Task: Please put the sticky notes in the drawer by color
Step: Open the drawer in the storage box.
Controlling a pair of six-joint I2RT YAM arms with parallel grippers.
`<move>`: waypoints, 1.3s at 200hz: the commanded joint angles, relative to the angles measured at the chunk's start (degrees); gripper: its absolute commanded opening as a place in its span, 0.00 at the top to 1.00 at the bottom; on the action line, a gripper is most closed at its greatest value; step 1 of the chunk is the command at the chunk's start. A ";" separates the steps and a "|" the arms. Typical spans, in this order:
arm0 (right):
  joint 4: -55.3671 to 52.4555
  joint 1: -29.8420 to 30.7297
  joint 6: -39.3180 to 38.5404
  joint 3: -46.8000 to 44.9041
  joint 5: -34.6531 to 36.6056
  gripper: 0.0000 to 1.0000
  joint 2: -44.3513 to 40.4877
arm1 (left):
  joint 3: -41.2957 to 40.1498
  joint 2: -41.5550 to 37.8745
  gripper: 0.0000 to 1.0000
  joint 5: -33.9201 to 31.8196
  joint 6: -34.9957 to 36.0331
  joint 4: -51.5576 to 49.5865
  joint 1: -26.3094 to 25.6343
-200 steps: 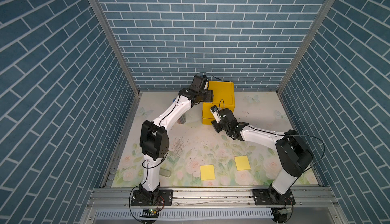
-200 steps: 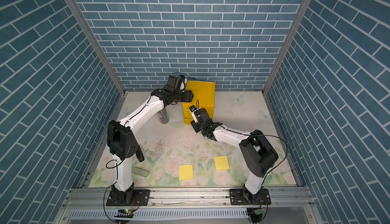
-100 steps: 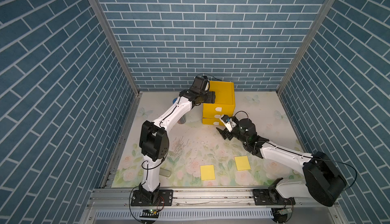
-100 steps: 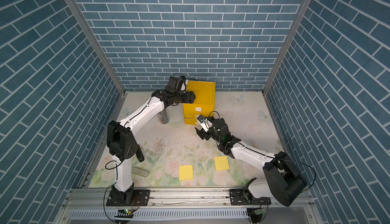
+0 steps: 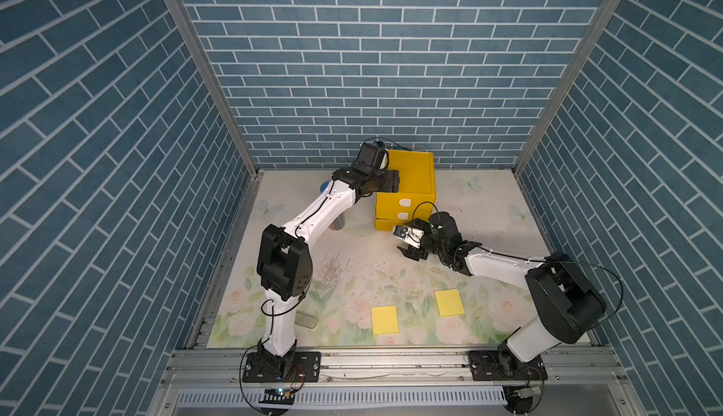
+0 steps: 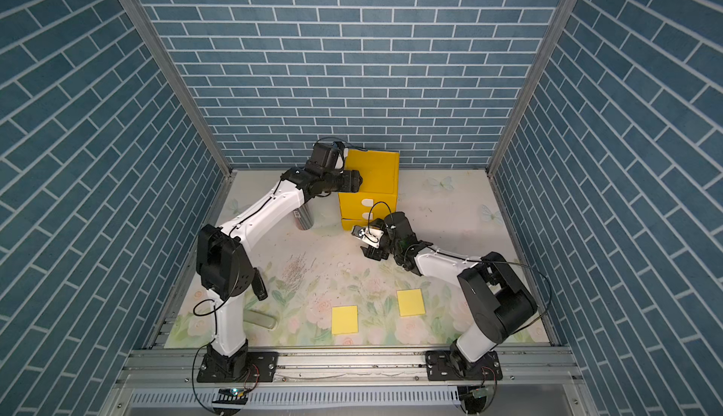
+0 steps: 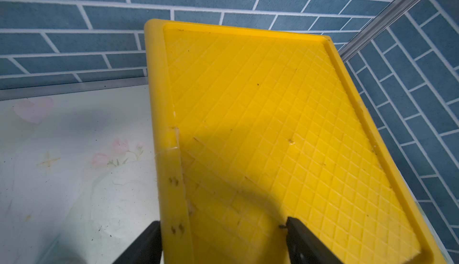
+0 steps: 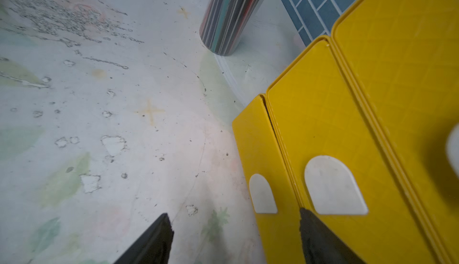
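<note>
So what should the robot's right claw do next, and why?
Probably move the open, empty right gripper to a drawer handle. Both yellow sticky notes lie loose on the floral mat, while the gripper hangs by the yellow drawer cabinet.

White arms point(image 5: 317, 214), bulky black joints point(image 5: 283, 261), thin black cables point(image 5: 508, 256).

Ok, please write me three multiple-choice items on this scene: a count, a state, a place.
1. Yellow notes in view: A one; B two; C four.
2. The right claw is: A open, empty; B shut on a note; C shut, empty.
3. The notes lie: A apart on the mat; B stacked; C in the right claw.
Key: 1 B, both top views show two; 2 A, its fingers stand apart, nothing between; 3 A, bare mat shows between them.
</note>
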 commanded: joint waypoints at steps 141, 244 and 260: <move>-19.04 -0.81 -7.23 16.55 5.10 0.21 16.28 | -3.57 -0.37 0.19 2.03 0.19 -2.93 -1.47; -29.15 5.64 1.54 9.33 1.28 0.31 7.59 | -5.99 -1.51 0.19 2.47 -0.53 -0.69 -1.48; -27.63 8.90 3.60 5.49 2.51 0.31 4.83 | -6.19 -1.71 0.19 2.36 -1.01 -0.36 -1.49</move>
